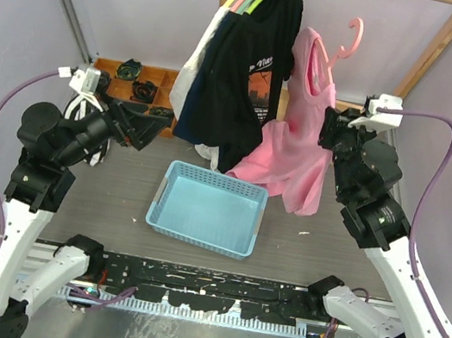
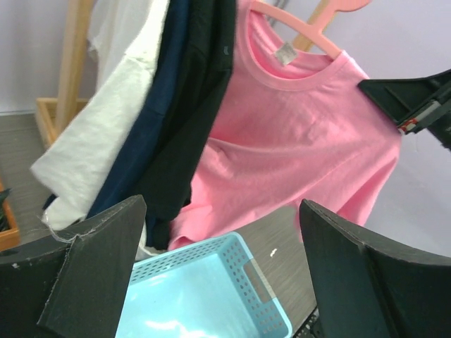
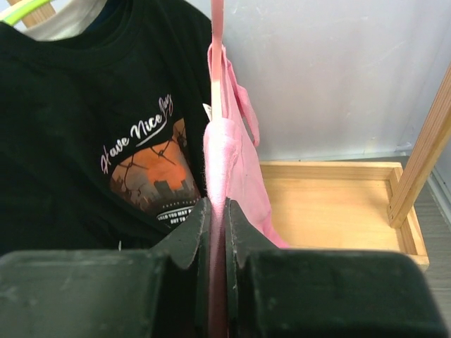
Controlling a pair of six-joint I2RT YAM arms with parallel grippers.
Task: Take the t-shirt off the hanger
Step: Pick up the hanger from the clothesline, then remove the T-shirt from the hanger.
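The pink t-shirt [image 1: 295, 151] [image 2: 296, 141] hangs on a pink hanger [image 1: 352, 35] [image 2: 310, 32] whose hook stands free in the air, right of the other clothes. My right gripper [image 1: 332, 122] [image 3: 217, 211] is shut on the t-shirt's shoulder edge [image 3: 229, 155], and the fabric runs straight up between its jaws. The hanger [image 3: 216, 42] rises above the fingers. My left gripper [image 1: 162, 125] [image 2: 222, 208] is wide open with nothing between its fingers. It sits left of the clothes and faces the pink t-shirt from a distance.
A black printed t-shirt [image 1: 252, 69] [image 3: 106, 141], a navy one [image 2: 165, 105] and a white one [image 2: 106, 120] hang on the wooden rack [image 1: 436, 44]. A light blue basket [image 1: 206, 209] [image 2: 271, 296] sits below on the table. A wooden tray [image 1: 149, 85] [image 3: 331, 204] lies behind.
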